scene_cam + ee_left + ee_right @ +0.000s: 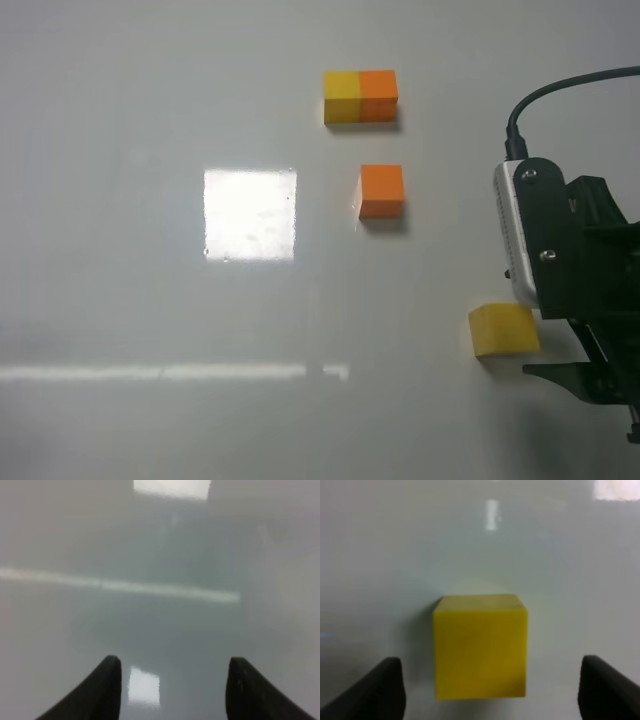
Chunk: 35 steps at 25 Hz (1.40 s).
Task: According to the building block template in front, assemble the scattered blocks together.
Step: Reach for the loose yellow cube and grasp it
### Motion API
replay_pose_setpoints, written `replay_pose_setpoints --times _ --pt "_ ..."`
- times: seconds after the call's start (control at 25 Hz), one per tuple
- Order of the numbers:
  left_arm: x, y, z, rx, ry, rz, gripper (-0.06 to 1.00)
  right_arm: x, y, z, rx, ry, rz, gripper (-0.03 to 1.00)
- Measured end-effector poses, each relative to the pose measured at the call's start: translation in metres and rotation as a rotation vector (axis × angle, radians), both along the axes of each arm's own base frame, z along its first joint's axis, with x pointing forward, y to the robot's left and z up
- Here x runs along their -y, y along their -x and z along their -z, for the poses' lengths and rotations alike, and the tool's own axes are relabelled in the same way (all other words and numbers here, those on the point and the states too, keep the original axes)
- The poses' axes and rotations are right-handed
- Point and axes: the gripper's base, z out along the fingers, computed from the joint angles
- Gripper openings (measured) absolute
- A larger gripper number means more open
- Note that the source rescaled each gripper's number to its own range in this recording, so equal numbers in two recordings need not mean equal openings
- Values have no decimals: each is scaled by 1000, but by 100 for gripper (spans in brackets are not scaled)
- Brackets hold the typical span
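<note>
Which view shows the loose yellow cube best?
Right wrist: the yellow cube fills the centre, front and top faces clear, untouched between the fingers of the open right end effector. Exterior high shows it small, its right side cut off by the right arm. Left wrist shows none of it.

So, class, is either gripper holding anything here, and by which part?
Nothing is held. The right gripper has its jaws open, wide of the yellow cube; the left gripper is open and empty.
</note>
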Motion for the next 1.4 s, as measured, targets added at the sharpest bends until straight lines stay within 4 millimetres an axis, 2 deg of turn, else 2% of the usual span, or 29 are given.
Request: replay_pose_setpoints --times 0.4,0.92,1.0,1.12,1.16,1.24,1.36,1.4 --pt "0 0 0 0 1 0 11 -15 -16 15 -47 -24 45 100" --pt "0 0 0 0 2 -1 11 -22 -26 26 -87 -24 81 100" --pt "0 0 0 0 2 -1 11 -23 -27 28 -91 -22 85 98" --pt "0 0 0 0 2 -1 11 -23 -27 28 -91 -25 90 85" --pt "0 0 0 0 2 -1 11 -23 -27 28 -91 -26 91 77" --pt "0 0 0 0 3 -2 11 -23 -27 28 -91 -26 92 53" --pt "0 0 0 0 3 -2 11 -23 -27 28 -93 -25 93 0" --pt "0 0 0 0 3 -2 11 -23 -27 28 -94 -27 93 0"
